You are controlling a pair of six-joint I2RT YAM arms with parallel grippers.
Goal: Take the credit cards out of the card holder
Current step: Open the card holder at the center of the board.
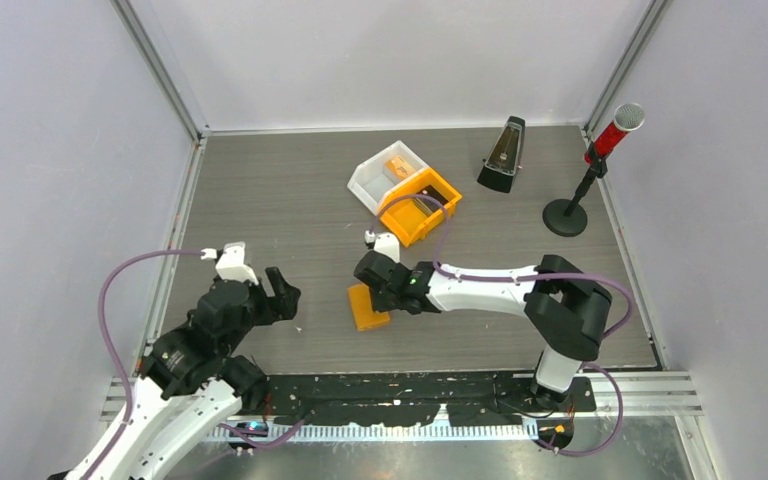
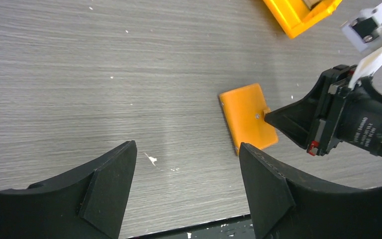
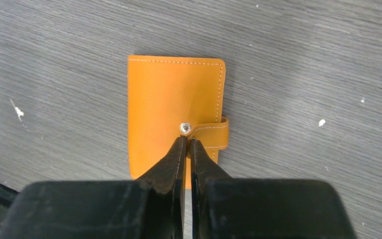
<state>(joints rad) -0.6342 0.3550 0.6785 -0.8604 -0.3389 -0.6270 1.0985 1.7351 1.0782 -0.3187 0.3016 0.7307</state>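
Right gripper (image 3: 188,143), jaws pressed together at the snap tab (image 3: 213,133) (frame centre), should catch that tab and peel upward gently, leaving the card holder (image 3: 169,94) flat.

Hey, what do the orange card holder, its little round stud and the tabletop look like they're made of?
Card holder: probably leather or a leather-look synthetic, smooth matte orange, with pale stitching along its edges. Stud: looks like metal, small, round and shiny silver. Tabletop: grey wood-grain finish, perhaps laminate; fine streaks run along it, with a few white specks.
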